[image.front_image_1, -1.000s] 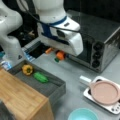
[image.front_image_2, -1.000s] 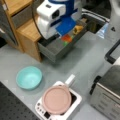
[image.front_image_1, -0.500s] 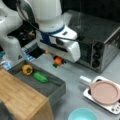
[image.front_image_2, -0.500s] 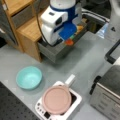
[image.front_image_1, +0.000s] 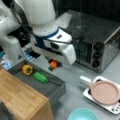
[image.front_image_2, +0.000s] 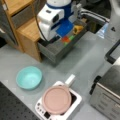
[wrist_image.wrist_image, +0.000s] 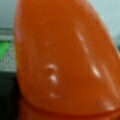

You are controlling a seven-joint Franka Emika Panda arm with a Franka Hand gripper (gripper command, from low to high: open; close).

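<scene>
The wrist view was almost filled by an orange carrot-like toy (wrist_image.wrist_image: 65, 60), its ends cut off by the frame. In both front views the pincer (image.front_image_1: 54, 65) pinched this toy from above, fingers mostly hidden under the white wrist housing, and held it over the open grey drawer's (image.front_image_1: 53, 87) edge. Inside the drawer lay a green vegetable (image.front_image_1: 40, 77) and a yellow pepper (image.front_image_1: 27, 69). Farther across the grey surface (image.front_image_2: 82, 62) stood a pink-lidded pan (image.front_image_2: 57, 99), a teal bowl (image.front_image_2: 29, 77), and a toaster oven (image.front_image_1: 100, 42), partly cut off
</scene>
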